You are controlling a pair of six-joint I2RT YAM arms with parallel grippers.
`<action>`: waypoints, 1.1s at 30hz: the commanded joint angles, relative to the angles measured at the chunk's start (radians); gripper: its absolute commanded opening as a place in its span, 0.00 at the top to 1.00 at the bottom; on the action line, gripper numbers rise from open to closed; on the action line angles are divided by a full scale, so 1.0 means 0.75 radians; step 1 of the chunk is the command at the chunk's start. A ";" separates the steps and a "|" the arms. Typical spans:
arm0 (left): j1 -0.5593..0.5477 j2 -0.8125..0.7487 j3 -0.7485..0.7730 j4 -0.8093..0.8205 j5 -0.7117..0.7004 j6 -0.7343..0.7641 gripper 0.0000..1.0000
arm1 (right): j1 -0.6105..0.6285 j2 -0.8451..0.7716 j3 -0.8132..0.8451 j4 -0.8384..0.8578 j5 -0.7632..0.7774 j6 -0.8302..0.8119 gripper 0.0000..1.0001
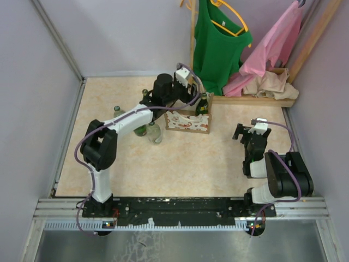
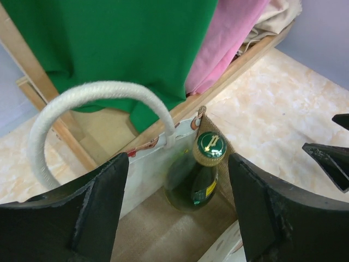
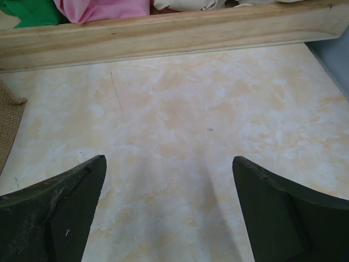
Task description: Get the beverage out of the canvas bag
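The canvas bag (image 1: 188,120) stands at mid-table, cream with a red-and-dark print and a white loop handle (image 2: 82,97). A green glass bottle (image 2: 195,174) with a green-and-gold cap stands upright inside it at the right end; it also shows in the top view (image 1: 203,103). My left gripper (image 2: 177,210) is open just above the bag's mouth, its fingers (image 2: 95,213) wide either side of the bottle, not touching it. In the top view the left gripper (image 1: 182,87) hovers over the bag's back edge. My right gripper (image 1: 248,132) is open and empty over bare table at the right.
Several other bottles (image 1: 154,132) stand left of the bag under the left arm. A wooden rack base (image 1: 253,100) lies behind the bag, with a green shirt (image 1: 218,43) and pink garment (image 1: 272,46) hanging above and beige cloth (image 1: 272,84) heaped on it.
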 commanded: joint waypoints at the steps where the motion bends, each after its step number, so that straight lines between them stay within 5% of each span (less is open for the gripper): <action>1: -0.031 0.054 0.093 -0.007 0.016 0.016 0.18 | 0.012 0.003 0.047 0.073 0.007 -0.016 0.01; 5: -0.048 0.108 0.121 -0.015 0.012 0.030 0.09 | 0.013 0.003 0.047 0.073 0.006 -0.017 0.01; 18: -0.061 0.212 0.179 0.004 -0.006 0.040 0.09 | 0.011 0.003 0.047 0.073 0.008 -0.015 0.01; 27: -0.061 0.290 0.231 0.012 -0.022 0.032 0.14 | 0.013 0.003 0.047 0.073 0.008 -0.016 0.01; 33: -0.061 0.333 0.268 0.019 0.011 0.000 0.26 | 0.012 0.003 0.047 0.073 0.006 -0.015 0.01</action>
